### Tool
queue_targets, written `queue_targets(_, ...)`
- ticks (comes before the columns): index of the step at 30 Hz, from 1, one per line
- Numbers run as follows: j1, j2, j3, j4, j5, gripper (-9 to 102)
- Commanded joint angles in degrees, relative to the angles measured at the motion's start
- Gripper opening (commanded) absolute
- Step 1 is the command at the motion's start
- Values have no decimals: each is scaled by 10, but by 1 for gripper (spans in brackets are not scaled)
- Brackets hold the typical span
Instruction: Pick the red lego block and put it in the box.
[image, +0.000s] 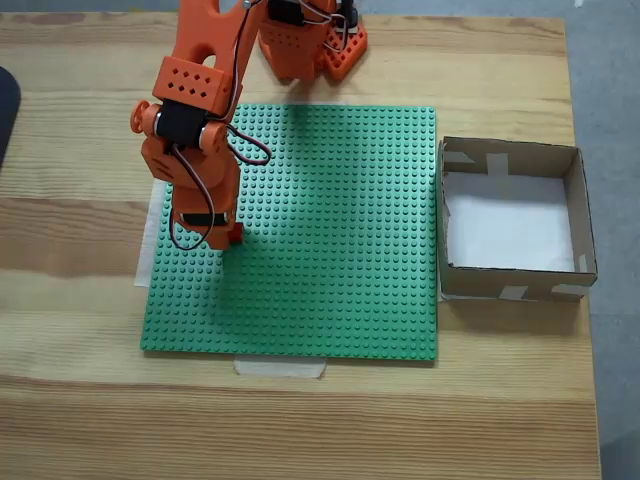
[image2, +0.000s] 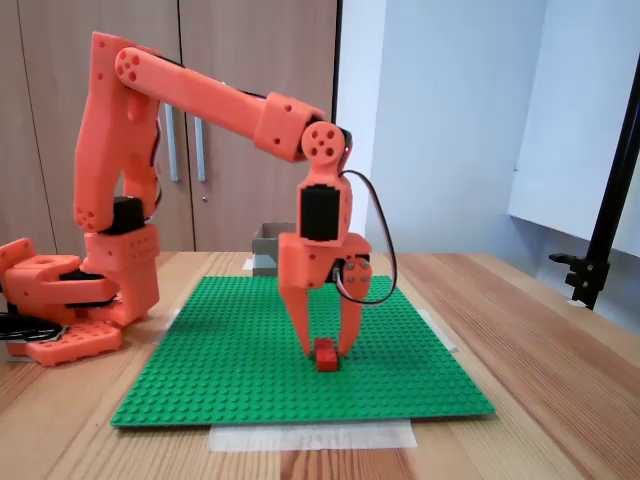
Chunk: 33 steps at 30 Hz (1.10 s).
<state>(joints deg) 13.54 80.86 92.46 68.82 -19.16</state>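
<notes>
The red lego block (image2: 326, 355) rests on the green baseplate (image2: 230, 360), toward its front middle in a fixed view. My orange gripper (image2: 326, 348) points straight down over it, one finger on each side of the block, with small gaps still showing. From above, the gripper (image: 225, 238) hovers at the baseplate's (image: 330, 250) left side, and a sliver of the red block (image: 237, 233) peeks out beside it. The box (image: 510, 283) stands open-topped just off the plate's right edge; in the other fixed view the box (image2: 268, 250) sits behind the arm.
The arm's orange base (image: 310, 45) is mounted at the table's far edge, beyond the plate. Tape (image: 280, 367) holds the plate's near edge to the wooden table. A black stand (image2: 600, 240) rises at the right side.
</notes>
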Motion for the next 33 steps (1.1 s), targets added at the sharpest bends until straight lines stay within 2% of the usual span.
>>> queue_targets(1,-1,4,-3,-4,-3,17)
queue_targets(33,-3,11,-4,-4,4,9)
